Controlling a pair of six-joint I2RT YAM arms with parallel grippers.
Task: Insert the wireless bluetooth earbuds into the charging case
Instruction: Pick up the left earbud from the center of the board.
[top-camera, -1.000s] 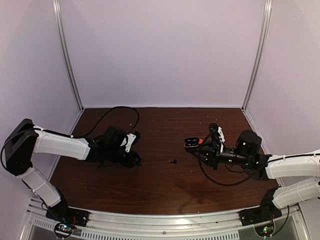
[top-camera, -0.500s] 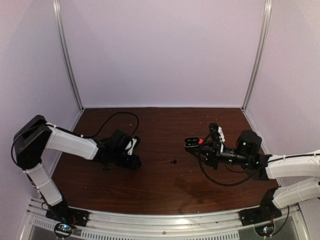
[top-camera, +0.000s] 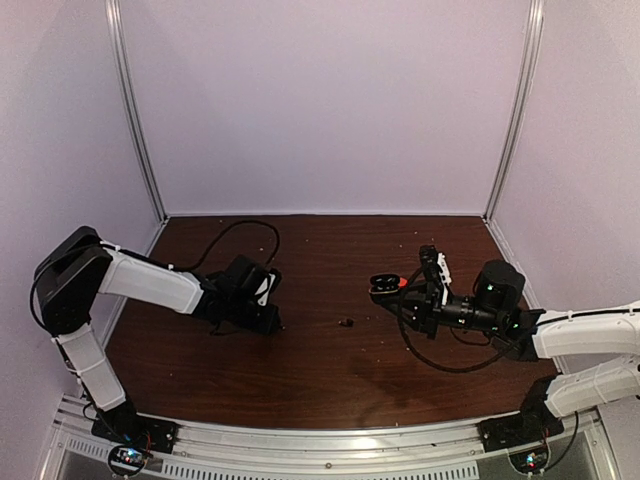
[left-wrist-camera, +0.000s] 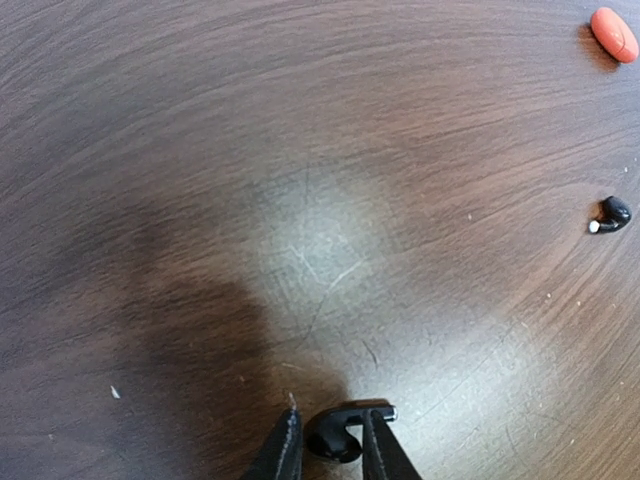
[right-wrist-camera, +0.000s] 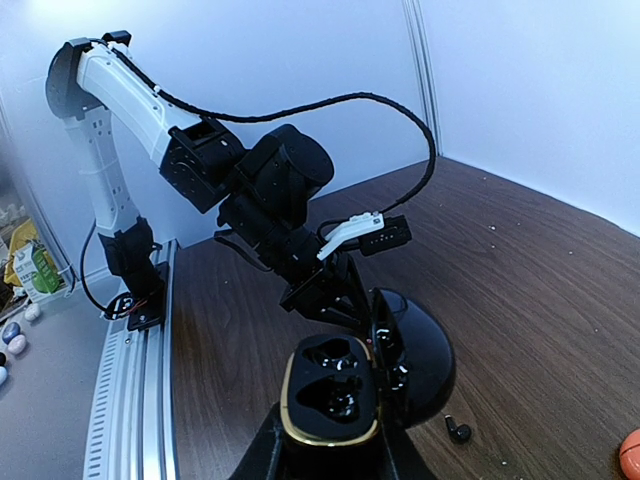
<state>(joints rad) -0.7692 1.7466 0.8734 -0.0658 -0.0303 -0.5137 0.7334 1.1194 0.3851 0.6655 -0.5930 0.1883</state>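
A tiny black plastic earbud (top-camera: 346, 322) lies midway across the dark wooden worktop (top-camera: 330, 385). Left of it, a second black earbud (left-wrist-camera: 335, 440) sits between the left fingers (left-wrist-camera: 285, 452). Right of it, the open rounded black charging case (right-wrist-camera: 335, 392) sits between the right fingers (right-wrist-camera: 262, 455).

The right hand (right-wrist-camera: 332, 452) clamps the open charging case (right-wrist-camera: 330, 392). The lid (right-wrist-camera: 422, 362) is hinged back toward the far side of the desk. One black earbud (right-wrist-camera: 458, 432) lies on the desk (right-wrist-camera: 540, 300) just beside the case. The left hand (right-wrist-camera: 322, 298) is low over the desk beyond it.
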